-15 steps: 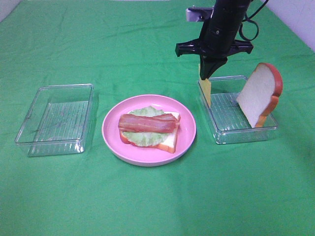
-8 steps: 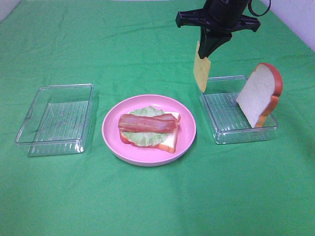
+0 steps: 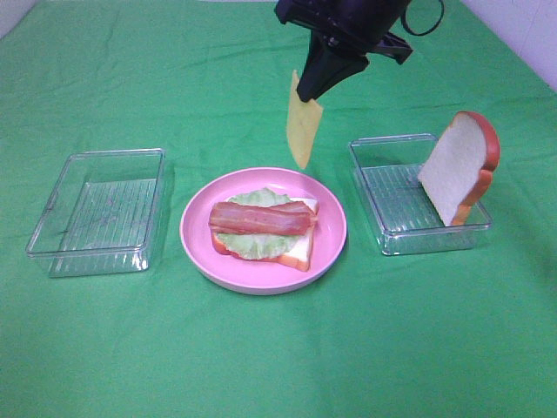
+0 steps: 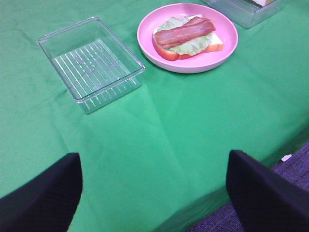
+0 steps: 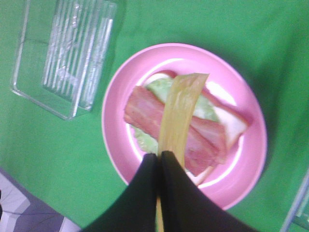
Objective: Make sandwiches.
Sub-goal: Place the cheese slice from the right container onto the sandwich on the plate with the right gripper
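Observation:
A round pink plate [image 3: 331,233] in the middle holds a bread slice [image 3: 300,250] with lettuce [image 3: 261,198] and bacon strips [image 3: 261,218] on top. My right gripper [image 3: 306,94] is shut on a thin yellow cheese square [image 3: 302,131], which hangs in the air above the plate's far edge. In the right wrist view the cheese [image 5: 179,108] hangs over the bacon [image 5: 203,137]. A second bread slice [image 3: 459,165] leans upright in the right clear tray [image 3: 409,235]. My left gripper [image 4: 154,193] is open, raised near the table's front edge, far from the plate [image 4: 227,46].
An empty clear ribbed tray [image 3: 100,209] stands left of the plate; it also shows in the left wrist view [image 4: 91,63]. A green cloth [image 3: 278,348] covers the table. The table's front edge and dark floor [image 4: 270,154] show in the left wrist view.
My right gripper has lifted the cheese out of the right tray and carried it left, to above the plate's far edge. The left arm has not moved.

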